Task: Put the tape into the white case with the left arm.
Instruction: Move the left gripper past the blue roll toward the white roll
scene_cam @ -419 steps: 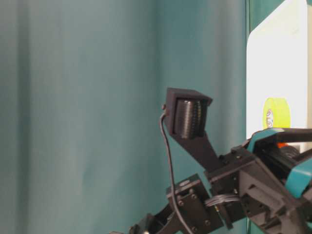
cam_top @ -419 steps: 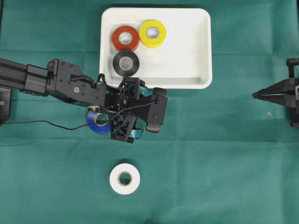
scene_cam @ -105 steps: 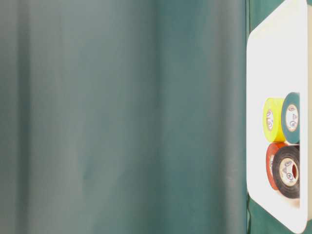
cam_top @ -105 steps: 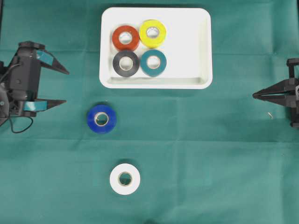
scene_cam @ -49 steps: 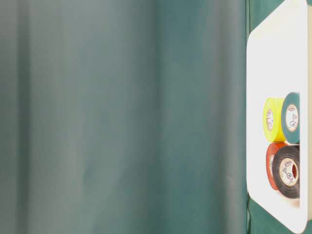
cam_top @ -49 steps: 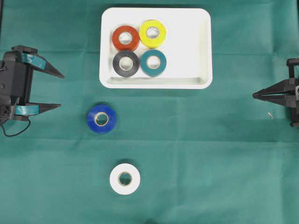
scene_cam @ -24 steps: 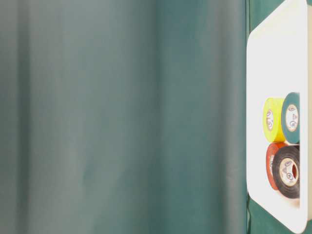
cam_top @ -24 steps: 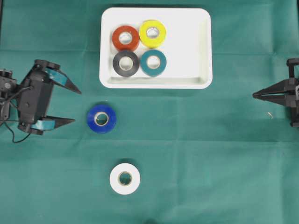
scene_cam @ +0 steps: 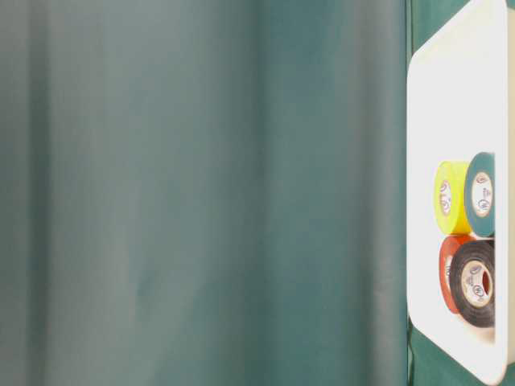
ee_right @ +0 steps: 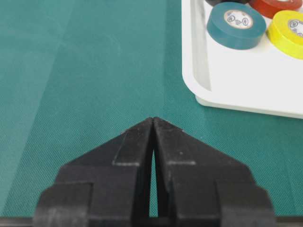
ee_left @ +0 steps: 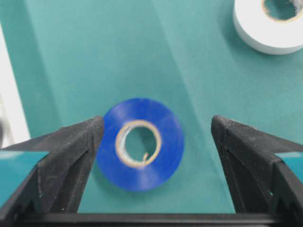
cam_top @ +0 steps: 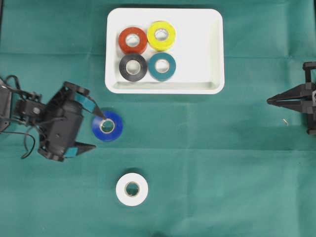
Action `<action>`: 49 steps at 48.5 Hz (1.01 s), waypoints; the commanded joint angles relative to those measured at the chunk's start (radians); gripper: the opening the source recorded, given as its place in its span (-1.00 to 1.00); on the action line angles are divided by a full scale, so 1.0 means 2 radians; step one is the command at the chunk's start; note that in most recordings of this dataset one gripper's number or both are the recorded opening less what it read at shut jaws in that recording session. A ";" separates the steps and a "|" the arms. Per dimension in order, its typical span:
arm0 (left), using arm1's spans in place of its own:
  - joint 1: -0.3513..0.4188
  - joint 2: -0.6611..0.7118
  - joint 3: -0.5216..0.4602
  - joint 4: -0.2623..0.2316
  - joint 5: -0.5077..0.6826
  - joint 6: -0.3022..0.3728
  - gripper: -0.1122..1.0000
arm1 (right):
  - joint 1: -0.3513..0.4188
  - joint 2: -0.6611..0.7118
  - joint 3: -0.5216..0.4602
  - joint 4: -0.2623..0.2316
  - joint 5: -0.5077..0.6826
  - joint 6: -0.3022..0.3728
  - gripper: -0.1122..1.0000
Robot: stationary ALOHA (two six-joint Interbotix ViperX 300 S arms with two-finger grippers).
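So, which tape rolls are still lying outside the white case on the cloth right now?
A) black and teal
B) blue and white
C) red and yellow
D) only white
B: the blue roll and the white roll lie on the green cloth, while the red, yellow, black and teal rolls sit inside the white case.

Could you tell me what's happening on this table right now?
The left gripper, jaws wide open, is lined up on the blue tape lying flat on the green cloth, not gripping it. The white case holds four rolls: red tape, yellow tape, black tape and teal tape. A white tape also waits on the cloth. The right gripper is shut, off to the side.
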 commanded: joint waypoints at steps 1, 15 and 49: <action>-0.012 0.018 -0.026 -0.001 -0.004 0.000 0.94 | -0.001 0.004 -0.005 0.000 -0.005 0.000 -0.97; -0.044 0.085 -0.077 -0.001 -0.008 0.000 0.94 | -0.001 0.004 -0.006 0.000 -0.005 0.000 -0.97; -0.084 0.222 -0.189 -0.001 -0.011 0.001 0.94 | 0.000 0.004 -0.005 0.000 -0.005 0.001 -0.97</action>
